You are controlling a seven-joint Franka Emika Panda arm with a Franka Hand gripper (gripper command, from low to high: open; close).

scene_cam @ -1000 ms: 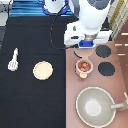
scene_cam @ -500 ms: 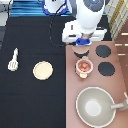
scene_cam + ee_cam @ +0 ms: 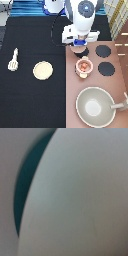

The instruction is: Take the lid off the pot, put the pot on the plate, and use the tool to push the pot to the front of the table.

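Just below the end effector (image 3: 79,48) sits the uncovered pot (image 3: 84,67).

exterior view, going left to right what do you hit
tool → plate → pot, open and without its lid, on the stove → burner. The gripper hangs just above the pot toward the view's top, so it is left out of the order.

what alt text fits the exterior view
End effector holds the lid, just above the open pot. Plate and tool lie on the black table; a sink sits below.
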